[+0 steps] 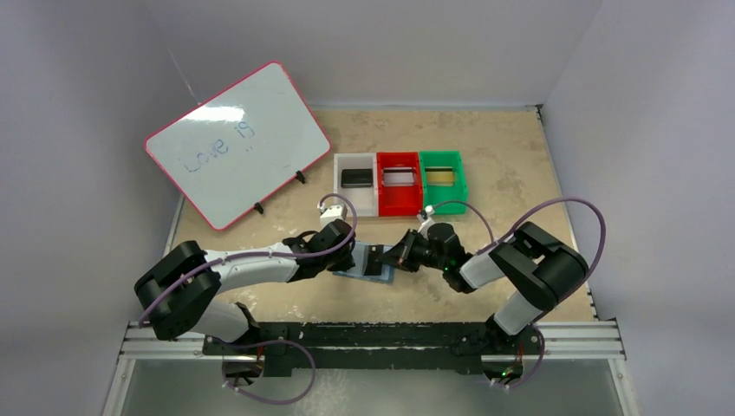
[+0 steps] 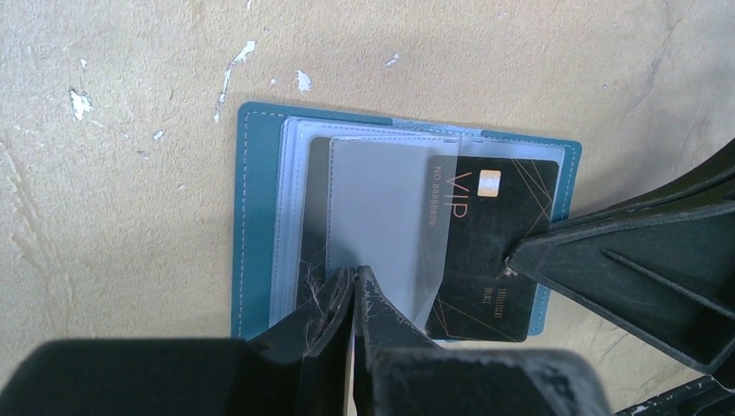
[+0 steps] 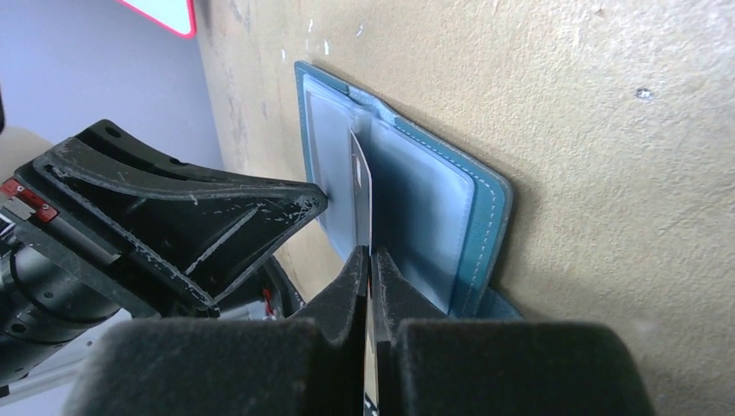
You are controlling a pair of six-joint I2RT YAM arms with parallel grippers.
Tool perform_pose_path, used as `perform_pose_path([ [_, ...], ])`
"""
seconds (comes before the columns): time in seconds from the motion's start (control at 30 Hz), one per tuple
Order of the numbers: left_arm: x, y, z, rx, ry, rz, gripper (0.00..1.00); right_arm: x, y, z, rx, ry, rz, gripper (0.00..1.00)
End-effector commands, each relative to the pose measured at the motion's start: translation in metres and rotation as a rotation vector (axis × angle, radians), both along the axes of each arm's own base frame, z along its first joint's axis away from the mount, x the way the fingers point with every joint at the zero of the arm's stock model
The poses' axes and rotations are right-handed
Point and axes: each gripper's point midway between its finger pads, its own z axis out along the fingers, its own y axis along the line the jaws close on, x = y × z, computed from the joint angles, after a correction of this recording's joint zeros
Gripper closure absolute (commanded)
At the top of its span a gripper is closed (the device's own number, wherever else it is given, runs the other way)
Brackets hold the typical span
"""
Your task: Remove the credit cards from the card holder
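Slate-blue card holder (image 2: 253,217): lies open and flat on the desk (image 2: 121,217), between the two arms and well short of the bins.
Black card (image 2: 498,230): gold "VIP" lettering; almost wholly out of the clear sleeve (image 2: 381,208), sticking out toward the right arm.
Left end effector (image 2: 354,293): clenched on the near edge of the clear sleeve, pinning the holder down.
Right end effector (image 3: 370,264): clenched on the black card, which shows edge-on between its fingers in the right wrist view.
Step in hand: drawing the black card free, judging by how much of it is out.
How to do it well: pull straight along the sleeve's opening, flat to the desk, with no twist; a tilt would likely wedge a corner in the plastic. The left grip should hold firm so the holder does not slide along.
Risk: the pinch sits near the card's edge and may slip.
Bins: white bin (image 1: 355,204), red bin (image 1: 399,205) and green bin (image 1: 444,194) each hold one card; the white one's is dark, so it looks the likely home.
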Motion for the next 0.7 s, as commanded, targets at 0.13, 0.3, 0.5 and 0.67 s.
perform_pose_path([
  [0.13,-0.005,0.021,-0.008,0.089,0.012,0.018,0.96,0.005,-0.008,0.001,-0.049,-0.031,-0.022,1.0],
  [0.3,-0.006,0.014,-0.005,0.069,0.015,-0.011,0.96,0.008,-0.001,0.007,-0.026,-0.045,0.005,0.9],
  [0.5,-0.005,0.014,-0.004,0.07,0.012,-0.009,0.96,0.016,0.008,0.013,0.008,-0.066,0.01,0.89],
  [0.67,-0.005,0.019,-0.004,0.086,0.011,0.005,0.96,0.014,0.003,0.016,0.008,-0.069,-0.007,1.0],
])
